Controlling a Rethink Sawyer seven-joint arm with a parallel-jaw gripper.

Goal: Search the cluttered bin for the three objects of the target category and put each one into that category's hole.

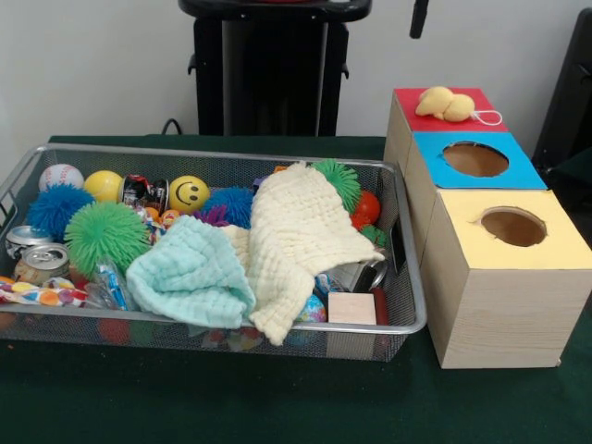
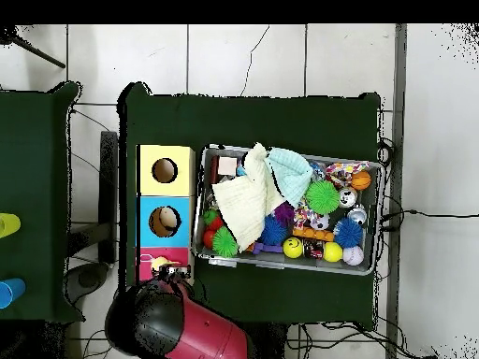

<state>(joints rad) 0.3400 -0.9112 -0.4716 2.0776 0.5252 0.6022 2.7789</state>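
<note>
The silver wire-mesh bin (image 1: pixel 185 153) sits at the left, full of clutter; it also shows in the overhead view (image 2: pixel 281 265). A cream cloth (image 1: pixel 296 240) and a mint cloth (image 1: pixel 190 277) lie over the items. Three wooden boxes stand beside it, each with a hole on top: yellow-topped (image 1: pixel 518 245), blue-topped (image 1: pixel 476 162) and red-topped (image 1: pixel 444 111). A yellow soft toy (image 1: pixel 444 104) lies on the red top, over its hole. My gripper (image 2: pixel 173 273) hangs above the red box; only a dark tip (image 1: pixel 419 18) shows in the front view.
In the bin are green spiky balls (image 1: pixel 106 236), two blue spiky balls (image 1: pixel 55 208), a smiley ball (image 1: pixel 188 193), a baseball (image 1: pixel 60 176), cans (image 1: pixel 42 262) and a wooden block (image 1: pixel 351 308). The robot's pedestal (image 1: pixel 273 74) stands behind the table.
</note>
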